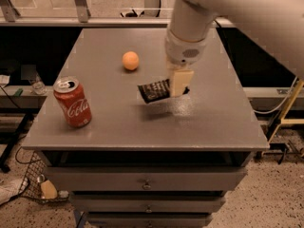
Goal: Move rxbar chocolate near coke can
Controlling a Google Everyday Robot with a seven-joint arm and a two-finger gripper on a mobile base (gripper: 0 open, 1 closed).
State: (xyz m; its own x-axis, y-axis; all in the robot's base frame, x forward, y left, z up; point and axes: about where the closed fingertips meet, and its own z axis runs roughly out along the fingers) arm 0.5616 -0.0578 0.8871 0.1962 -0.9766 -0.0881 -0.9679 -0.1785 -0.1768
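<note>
I am working over a grey counter [223, 122], its flat top sitting on a stack of drawers [147, 182]. Two things are resting directly on it. The coke can [72, 102] is standing upright near the front left corner, its white script facing forward. The small orange ball [130, 61] is sitting further back, left of the middle and well apart from the can. My fingers [180, 82] are hovering over the middle of the counter, clamping the rxbar chocolate [153, 91]. The bar is hanging clear of the surface, casting a shadow on the bare top just beneath it.
</note>
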